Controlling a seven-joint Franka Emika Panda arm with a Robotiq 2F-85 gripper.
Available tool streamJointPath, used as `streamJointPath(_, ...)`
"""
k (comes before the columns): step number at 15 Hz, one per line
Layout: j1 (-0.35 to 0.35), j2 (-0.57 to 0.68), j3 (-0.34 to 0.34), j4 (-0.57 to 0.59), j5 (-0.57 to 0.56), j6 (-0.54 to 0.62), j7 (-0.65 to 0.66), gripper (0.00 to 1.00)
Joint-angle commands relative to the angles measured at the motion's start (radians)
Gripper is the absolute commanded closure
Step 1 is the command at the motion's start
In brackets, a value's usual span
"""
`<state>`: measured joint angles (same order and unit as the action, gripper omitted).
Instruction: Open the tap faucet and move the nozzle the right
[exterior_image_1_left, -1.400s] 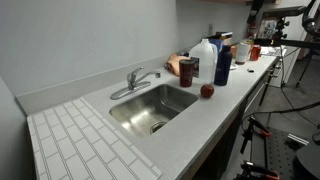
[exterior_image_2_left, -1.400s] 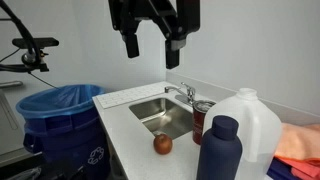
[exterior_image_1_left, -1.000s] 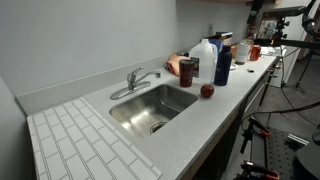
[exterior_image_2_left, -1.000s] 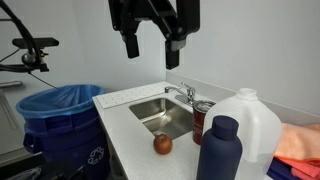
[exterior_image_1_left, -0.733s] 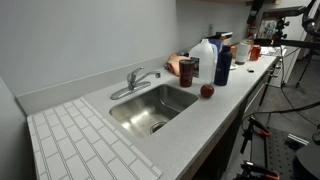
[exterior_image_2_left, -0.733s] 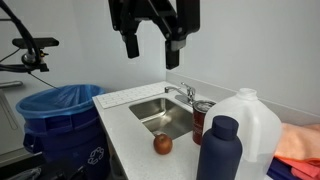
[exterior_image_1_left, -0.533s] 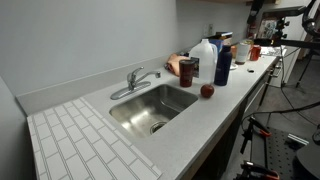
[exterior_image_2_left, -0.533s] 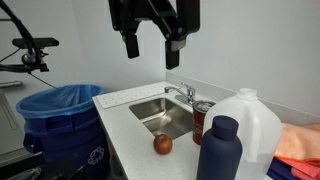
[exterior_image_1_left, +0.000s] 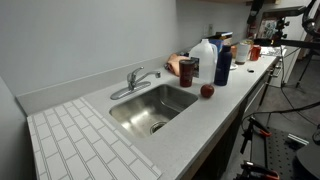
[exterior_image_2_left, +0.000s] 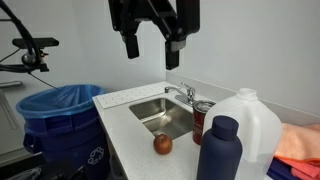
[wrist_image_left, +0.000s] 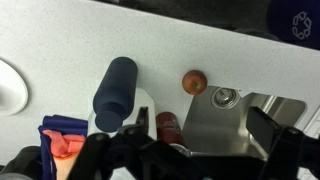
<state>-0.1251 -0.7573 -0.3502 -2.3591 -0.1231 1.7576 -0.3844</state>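
Gripper (exterior_image_2_left: 151, 57): at the top centre of the frame in an exterior view, high above the counter (exterior_image_2_left: 130, 125). Its two fingers (exterior_image_2_left: 131, 46) stand spread wide apart with nothing between them.

Tap faucet (exterior_image_1_left: 133, 82): mounted at the back edge of the sink (exterior_image_1_left: 150, 108), left of centre in an exterior view. It appears again at mid-right of frame (exterior_image_2_left: 183, 95), below the gripper and well apart from it. The nozzle (exterior_image_1_left: 149, 75) points toward the right of the frame, out over the basin. The lever position is too small to make out.

Other items: a red round object (exterior_image_1_left: 207, 91) lies on the counter just beside the sink's right corner. A dark blue bottle (exterior_image_1_left: 222, 62) and a white jug (exterior_image_1_left: 204, 54) stand further right. A blue bin (exterior_image_2_left: 58, 112) stands at lower left beside the counter.

Wrist view: the bottle (wrist_image_left: 115, 92) lies left of centre, the red object (wrist_image_left: 193, 81) at centre (the tap itself is not seen here).
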Motion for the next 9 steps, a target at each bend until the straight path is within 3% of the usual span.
streamJointPath(1,-0.012,0.002,0.009,0.0,0.005,0.007,0.012,0.0)
streamJointPath(6,-0.008,0.002,0.007,0.0,-0.006,0.01,-0.003,0.0)
streamJointPath(7,0.003,0.088,-0.03,0.199,-0.004,-0.1,-0.055,0.0)
streamJointPath(8,0.001,0.095,-0.03,0.215,-0.015,-0.102,-0.06,0.0)
streamJointPath(9,-0.007,0.022,-0.005,0.067,-0.003,-0.021,-0.014,0.0)
